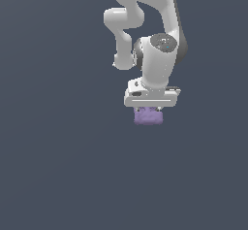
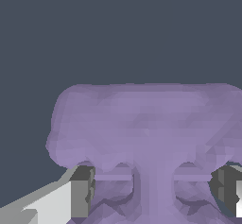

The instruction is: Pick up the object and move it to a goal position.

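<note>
The robot's white hand (image 1: 148, 108) was right over the small, lumpy purple block (image 1: 147, 116), with one finger (image 2: 81, 190) on each side of it. The fingers sat close against the block, but I could not tell if they squeezed it. This looked like the grabbing step; next it needed a firm hold and a lift toward the goal, which did not show.

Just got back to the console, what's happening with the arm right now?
The single white arm points its gripper straight down over the small purple block. In the wrist view the block fills the space between the two fingers, which sit at either side of it. They look closed on it or very nearly so. Whether the block is lifted off the dark floor cannot be told. No goal marker is visible in either view.
</note>
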Robot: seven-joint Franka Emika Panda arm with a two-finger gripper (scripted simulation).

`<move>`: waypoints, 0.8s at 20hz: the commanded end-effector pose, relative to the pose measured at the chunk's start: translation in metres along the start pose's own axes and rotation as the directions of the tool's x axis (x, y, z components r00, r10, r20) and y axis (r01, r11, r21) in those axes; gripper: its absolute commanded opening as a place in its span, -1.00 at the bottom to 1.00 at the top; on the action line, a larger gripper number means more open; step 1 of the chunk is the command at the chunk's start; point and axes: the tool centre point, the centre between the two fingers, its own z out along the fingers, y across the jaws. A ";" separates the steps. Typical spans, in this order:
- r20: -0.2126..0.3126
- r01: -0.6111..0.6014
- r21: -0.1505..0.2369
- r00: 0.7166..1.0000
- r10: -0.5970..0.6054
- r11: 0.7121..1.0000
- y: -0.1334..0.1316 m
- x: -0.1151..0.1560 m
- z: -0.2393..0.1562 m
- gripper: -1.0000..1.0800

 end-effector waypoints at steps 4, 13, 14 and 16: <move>0.003 -0.001 -0.001 1.000 0.001 1.000 -0.003 0.015 -0.055 -1.00; 0.008 -0.003 -0.002 1.000 0.003 1.000 -0.007 0.035 -0.119 -1.00; 0.008 -0.003 -0.002 1.000 0.003 1.000 -0.007 0.036 -0.124 -1.00; 0.008 -0.004 -0.003 1.000 0.004 1.000 -0.008 0.039 -0.131 -1.00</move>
